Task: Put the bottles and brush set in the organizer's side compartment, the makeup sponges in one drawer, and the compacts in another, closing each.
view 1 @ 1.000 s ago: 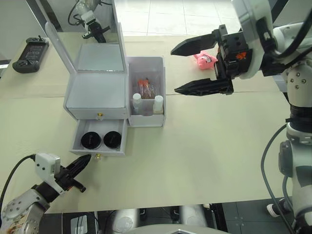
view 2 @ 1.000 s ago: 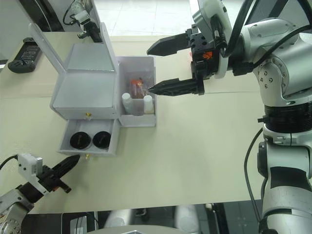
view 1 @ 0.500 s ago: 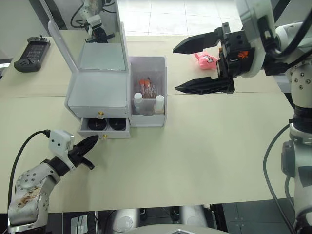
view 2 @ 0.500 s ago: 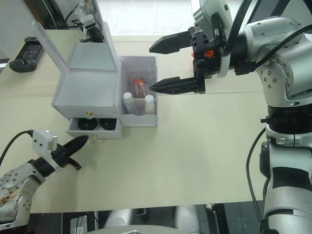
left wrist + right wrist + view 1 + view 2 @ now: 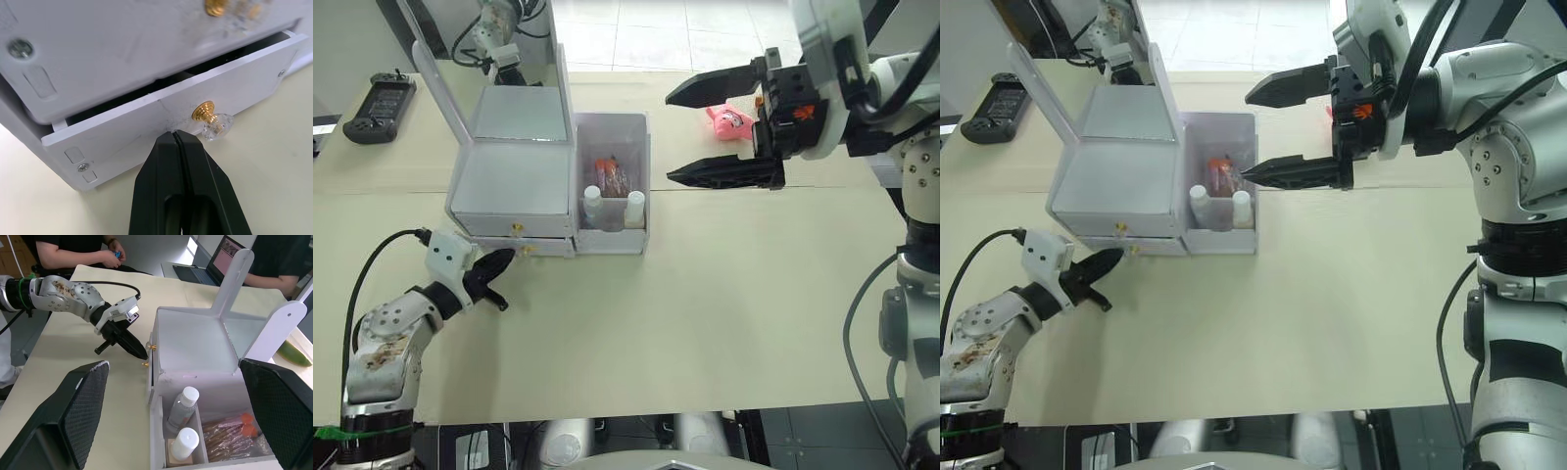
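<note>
1. The left hand point(image 5: 499, 262) is pressing its two black fingers, pinched together and holding nothing, against the front of the lower drawer point(image 5: 176, 122), just beside its gold knob point(image 5: 208, 111). I judge the closed tip is being used as a blunt pusher to nudge the drawer home.

2. That drawer is sitting almost shut, with a thin dark gap showing along its top edge in the left wrist view, so the push is not yet finished. What lies inside it is hidden.

3. The upper drawer point(image 5: 514, 228), with its own gold knob, is lying flush with the organizer point(image 5: 509, 181). That makes two drawers and two knobs.

4. The organizer's mirror lid point(image 5: 484, 44) is standing up, hinged at the back, leaving the flat top tray bare.

5. In the side compartment point(image 5: 612, 132) two white-capped bottles point(image 5: 182, 406) are standing upright at the front, and one clear packet of brushes point(image 5: 230, 435) with orange-pink tips is lying behind them. This part of the task looks done.

6. The right hand point(image 5: 724, 132) is hovering above the surface point(image 5: 705, 294), beside the side compartment, with its fingers spread wide and gripping nothing. It seems to be waiting clear of the work.

7. One pink plush toy point(image 5: 724, 119) is lying behind it, and one black remote control point(image 5: 374, 98) is sitting at the far left edge.
</note>
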Tool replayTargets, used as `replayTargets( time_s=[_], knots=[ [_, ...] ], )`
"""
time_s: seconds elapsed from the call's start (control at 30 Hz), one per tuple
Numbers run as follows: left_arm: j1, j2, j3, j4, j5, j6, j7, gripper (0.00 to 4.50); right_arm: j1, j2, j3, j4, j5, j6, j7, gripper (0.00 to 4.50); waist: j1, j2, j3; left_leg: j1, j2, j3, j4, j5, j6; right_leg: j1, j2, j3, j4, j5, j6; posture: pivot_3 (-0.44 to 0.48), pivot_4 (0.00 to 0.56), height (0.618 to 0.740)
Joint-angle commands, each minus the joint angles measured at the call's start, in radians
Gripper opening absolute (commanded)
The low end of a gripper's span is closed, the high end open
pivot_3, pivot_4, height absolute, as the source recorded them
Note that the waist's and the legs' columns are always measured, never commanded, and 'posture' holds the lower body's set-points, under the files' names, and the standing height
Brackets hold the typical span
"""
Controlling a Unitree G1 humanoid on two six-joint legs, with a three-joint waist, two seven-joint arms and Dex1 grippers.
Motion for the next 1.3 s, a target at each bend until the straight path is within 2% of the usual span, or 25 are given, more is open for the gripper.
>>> replayTargets(
  time_s=[0.03,0.37,0.43,0.53,0.6,0.73,0.87,0.97,1.03,1.13,1.23,1.27,1.3],
  knots=[
    [-0.040,0.017,0.003,-0.004,0.008,-0.022,0.016,0.02,0.025,-0.015,-0.039,-0.059,0.022,0.024,-0.029,4.50,0.001,0.000,0.000,0.000,0.000,0.000,0.000,0.000,0.000,0.000,0.000,0.000,0.000,0.000,0.000,0.000,0.150,0.740],
    [-0.068,0.010,-0.020,-0.011,0.006,-0.014,0.021,0.02,0.069,-0.027,-0.037,-0.090,0.019,0.045,-0.058,4.50,0.004,0.000,0.000,-0.001,0.000,0.000,0.000,0.000,0.000,0.000,0.000,0.000,0.000,0.000,0.000,0.000,0.150,0.740],
    [-0.054,0.008,-0.008,-0.036,-0.026,0.011,0.013,0.02,0.083,-0.033,-0.038,-0.096,0.026,0.055,-0.062,4.50,0.003,0.000,0.000,0.000,0.000,0.000,0.001,0.000,0.000,0.000,0.000,0.000,0.000,0.000,0.000,0.000,0.150,0.740],
    [0.006,0.010,0.047,-0.115,-0.109,0.046,-0.015,0.02,0.139,-0.049,-0.070,-0.092,0.075,0.102,-0.051,4.50,0.000,0.000,0.000,0.000,0.000,0.000,0.001,0.000,0.000,0.001,0.000,0.000,0.000,0.000,0.000,0.000,0.150,0.740],
    [0.053,0.029,0.092,-0.132,-0.131,0.052,-0.028,0.02,0.215,-0.077,-0.080,-0.071,0.057,0.055,-0.015,4.50,0.000,0.000,0.000,0.000,0.000,0.000,0.001,0.000,0.000,0.001,0.000,0.001,0.000,0.000,0.000,0.000,0.150,0.740],
    [0.150,0.083,0.217,-0.110,-0.161,0.054,-0.061,0.02,0.290,-0.104,-0.105,0.083,0.009,0.010,-0.013,4.50,-0.003,-0.001,0.000,0.000,0.001,0.001,0.001,0.000,0.000,0.000,0.001,0.001,-0.002,0.000,0.000,0.000,0.150,0.740],
    [0.183,0.143,0.341,-0.012,-0.174,0.019,-0.096,0.83,0.379,-0.118,-0.133,0.201,-0.061,-0.062,-0.051,4.50,-0.003,-0.001,0.000,0.001,0.001,0.000,0.001,0.000,0.000,0.000,0.001,0.001,-0.002,0.000,0.000,0.000,0.150,0.740],
    [0.180,0.198,0.425,0.087,-0.177,-0.035,-0.151,1.80,0.481,-0.105,-0.200,0.296,-0.110,-0.176,-0.104,4.50,0.003,-0.001,0.000,0.000,0.001,0.000,0.001,0.000,0.000,0.001,0.001,0.000,-0.003,0.000,0.000,0.000,0.150,0.740],
    [0.180,0.240,0.466,0.145,-0.165,-0.067,-0.178,2.41,0.546,-0.074,-0.294,0.397,-0.115,-0.292,-0.151,4.50,0.004,-0.001,-0.001,0.000,0.000,0.001,0.001,0.000,0.000,0.001,0.001,0.000,-0.003,0.000,0.000,0.000,0.150,0.740],
    [0.168,0.288,0.500,0.238,-0.151,-0.083,-0.187,3.34,0.639,-0.055,-0.419,0.517,-0.132,-0.476,-0.201,4.50,0.003,-0.001,0.000,0.000,0.000,0.001,0.001,0.000,0.000,0.001,0.001,0.000,-0.002,0.000,0.001,0.000,0.150,0.740],
    [0.141,0.305,0.500,0.303,-0.094,-0.144,-0.129,4.27,0.693,-0.025,-0.508,0.568,-0.137,-0.621,-0.257,4.50,-0.003,0.000,0.000,0.001,0.000,0.002,0.000,0.000,0.000,0.001,0.001,0.001,-0.002,0.000,0.001,0.000,0.150,0.740],
    [0.134,0.307,0.489,0.318,-0.073,-0.154,-0.108,4.48,0.704,-0.011,-0.519,0.560,-0.141,-0.653,-0.274,4.50,-0.005,0.000,0.000,0.001,0.001,0.002,0.000,0.000,0.000,0.001,0.002,0.002,-0.002,0.000,0.001,0.000,0.150,0.740],
    [0.132,0.308,0.473,0.319,-0.065,-0.145,-0.102,4.48,0.716,0.003,-0.521,0.541,-0.146,-0.676,-0.287,4.50,-0.010,0.000,0.000,0.002,0.001,0.002,-0.001,0.001,-0.001,0.001,0.002,0.002,-0.002,0.000,0.001,0.000,0.150,0.740]
  ],
)
